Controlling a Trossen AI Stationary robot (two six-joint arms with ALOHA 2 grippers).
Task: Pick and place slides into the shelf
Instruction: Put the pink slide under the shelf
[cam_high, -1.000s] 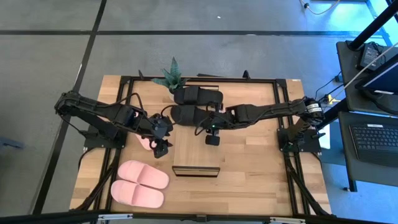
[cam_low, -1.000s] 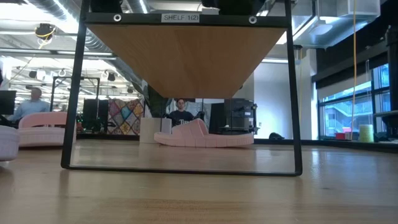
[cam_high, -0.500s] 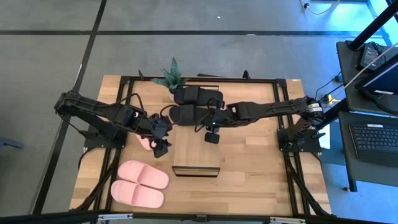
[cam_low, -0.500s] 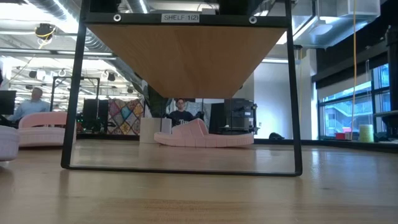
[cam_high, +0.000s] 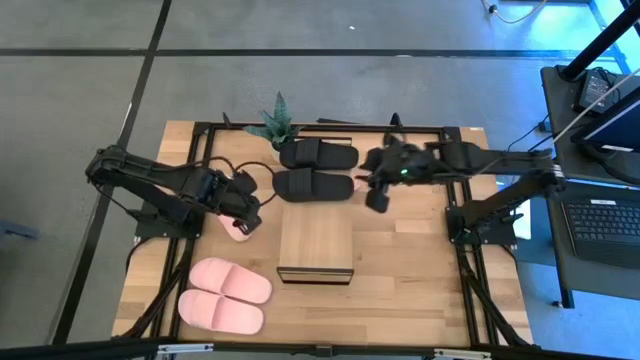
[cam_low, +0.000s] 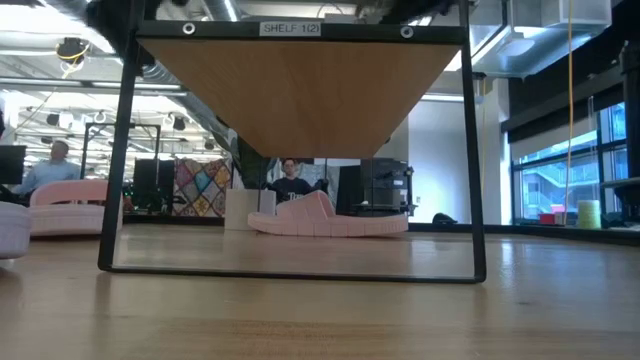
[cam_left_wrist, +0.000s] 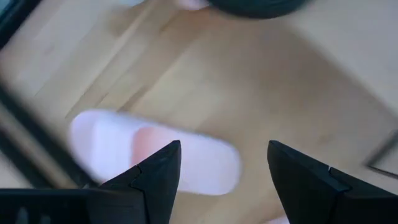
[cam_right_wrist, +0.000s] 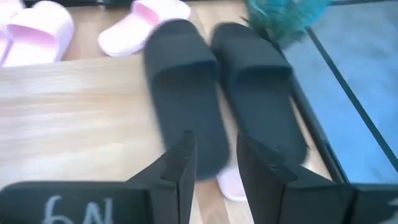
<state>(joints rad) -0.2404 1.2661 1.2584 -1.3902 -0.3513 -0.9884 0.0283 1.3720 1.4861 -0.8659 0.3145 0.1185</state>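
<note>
My left gripper (cam_high: 246, 222) (cam_left_wrist: 224, 162) hangs open, pointing down, well above a single pale pink slide (cam_high: 236, 236) (cam_left_wrist: 112, 143) that lies flat on the table left of the shelf (cam_high: 315, 245). My right gripper (cam_high: 378, 200) (cam_right_wrist: 213, 158) is raised to the right of the black pair, its fingers a narrow gap apart with nothing between them. The black slides (cam_high: 318, 155) (cam_high: 312, 186) lie side by side on top of the shelf's far end. A pink pair (cam_high: 228, 295) rests at the front left. In the low view another pink slide (cam_low: 330, 218) lies on the table beneath or behind the shelf top (cam_low: 300, 90).
A small potted plant (cam_high: 275, 125) stands at the far edge beside the black slides. A dark metal frame (cam_high: 455, 200) borders the tabletop. Bare wood lies right of the shelf. People sit in the room beyond the table (cam_low: 290, 180).
My right gripper has drawn back from over the shelf's far end, rising and moving toward the table's right edge, its finger gap unchanged. My left gripper has tipped further downward and rolled over the single pink slide, shifting slightly toward the left edge. The slides have stayed put.
</note>
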